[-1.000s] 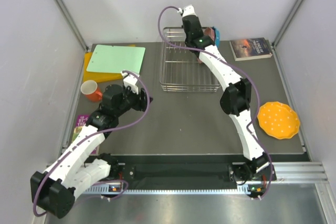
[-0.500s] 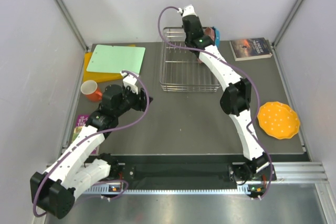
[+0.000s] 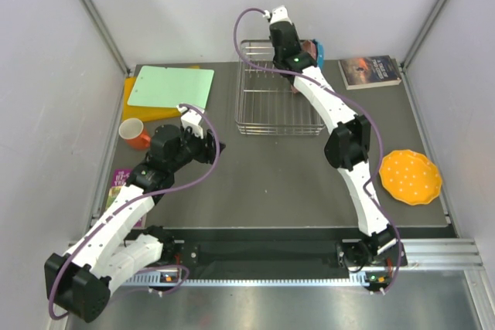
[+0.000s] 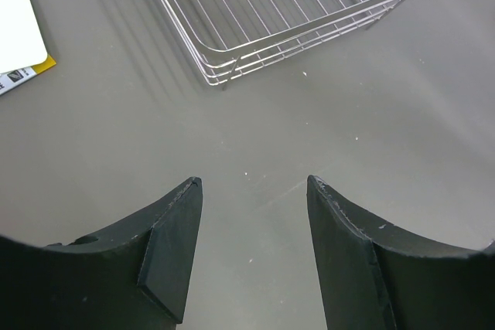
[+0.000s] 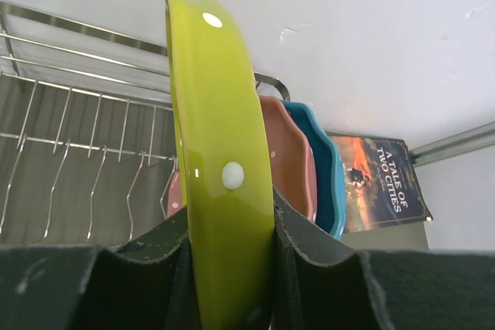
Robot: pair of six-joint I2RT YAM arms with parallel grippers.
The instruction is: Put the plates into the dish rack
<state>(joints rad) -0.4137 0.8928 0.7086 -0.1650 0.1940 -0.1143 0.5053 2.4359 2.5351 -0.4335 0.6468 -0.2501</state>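
Right gripper (image 5: 232, 249) clamps the yellow-green plate (image 5: 220, 137) at the far end of the dish rack (image 5: 77, 113), upright for slotting in beside the pink plate (image 5: 292, 161) and blue plate (image 5: 326, 171). Left gripper (image 4: 251, 191), spread and empty, hovers before the rack.

Cutting board (image 3: 171, 86): pale green, lying flat, far left.
Mug (image 3: 135, 134): orange, near the board's front edge.
Book (image 3: 370, 71): flat, far right corner.

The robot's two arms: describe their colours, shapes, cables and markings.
Both the left arm and right arm have white rounded links and black joints. A thin purple cable loops along each. The right one shows a small green light. The left pincer has matt black, wedge-shaped fingers.
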